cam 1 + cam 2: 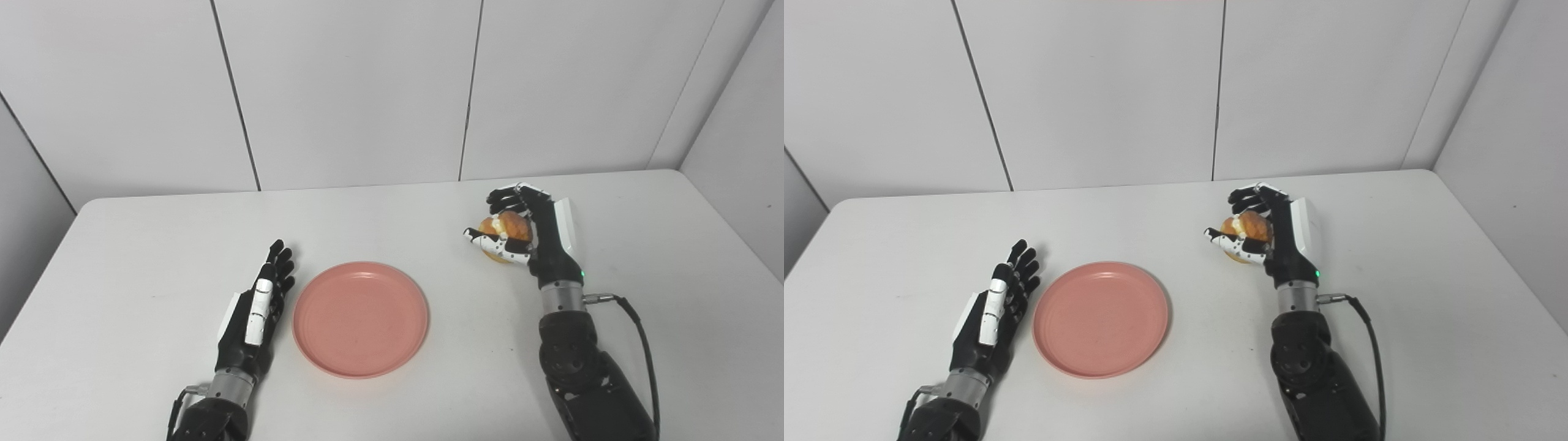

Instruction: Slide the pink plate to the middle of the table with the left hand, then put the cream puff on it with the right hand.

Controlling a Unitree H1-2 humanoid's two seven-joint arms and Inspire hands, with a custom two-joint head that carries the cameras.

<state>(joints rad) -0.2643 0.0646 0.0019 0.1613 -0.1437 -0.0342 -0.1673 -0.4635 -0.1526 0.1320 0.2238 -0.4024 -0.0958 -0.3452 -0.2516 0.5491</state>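
Observation:
The pink plate (360,318) lies flat on the white table (392,220), a little left of the table's middle. My left hand (260,306) rests just left of its rim, open, fingers straight and pointing away from me, holding nothing. Farther right and back, my right hand (527,233) is shut on the golden cream puff (507,229), fingers curled round its far side and thumb across its near side. The puff is held to the right of the plate, and I cannot tell whether it touches the table.
White wall panels (367,92) stand behind the table's far edge. A black cable (643,343) runs along my right forearm. The table's right edge meets a side wall (741,153).

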